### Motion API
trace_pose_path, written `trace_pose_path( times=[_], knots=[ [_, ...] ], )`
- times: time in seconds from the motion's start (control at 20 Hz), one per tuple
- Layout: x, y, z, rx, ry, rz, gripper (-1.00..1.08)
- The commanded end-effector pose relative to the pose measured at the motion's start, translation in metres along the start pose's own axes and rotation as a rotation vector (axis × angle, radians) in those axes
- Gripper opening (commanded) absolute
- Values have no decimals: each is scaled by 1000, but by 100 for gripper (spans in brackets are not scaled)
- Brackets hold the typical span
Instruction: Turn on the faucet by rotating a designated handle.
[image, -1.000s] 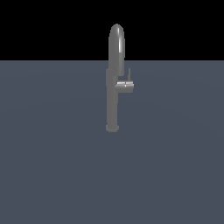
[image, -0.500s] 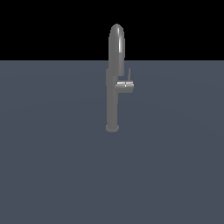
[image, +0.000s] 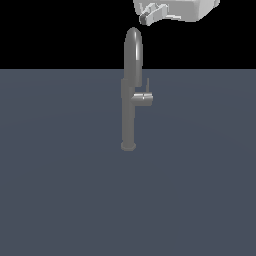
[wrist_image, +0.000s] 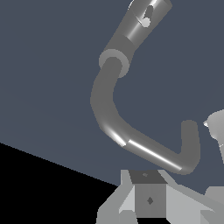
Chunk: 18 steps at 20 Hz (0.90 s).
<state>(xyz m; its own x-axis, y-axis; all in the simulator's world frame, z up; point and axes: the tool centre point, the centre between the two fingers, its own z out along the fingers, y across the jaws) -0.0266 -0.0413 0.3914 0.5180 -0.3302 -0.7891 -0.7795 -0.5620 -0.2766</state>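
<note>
The faucet (image: 128, 110) stands upright in the middle of the exterior view, a grey column on a small round base with an arched spout (image: 133, 42). Its short side stub (image: 143, 98) points to the exterior view's right, and the handle (image: 147, 84) rises from it as a thin rod. My gripper (image: 144, 18) hangs just above and slightly right of the spout's top, apart from it and cut off by the frame edge. The wrist view looks down on the curved spout (wrist_image: 131, 142) and the column (wrist_image: 131, 30), with the hand's housing (wrist_image: 148, 197) in front. I cannot pick out the handle there.
A flat dark grey floor (image: 60, 200) spreads around the faucet's base, under a black background. Nothing else stands on it.
The white gripper has come into the exterior view at the top edge above the spout, where none showed before. The faucet and its handle have not moved.
</note>
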Motion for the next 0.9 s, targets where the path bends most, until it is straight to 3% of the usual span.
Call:
trace_pose_path(
  times=[0.0,0.85],
  knots=[
    [17,-4,0,47,-54,44,-100],
    [132,-17,20,361,-411,344,-100]
  ],
)
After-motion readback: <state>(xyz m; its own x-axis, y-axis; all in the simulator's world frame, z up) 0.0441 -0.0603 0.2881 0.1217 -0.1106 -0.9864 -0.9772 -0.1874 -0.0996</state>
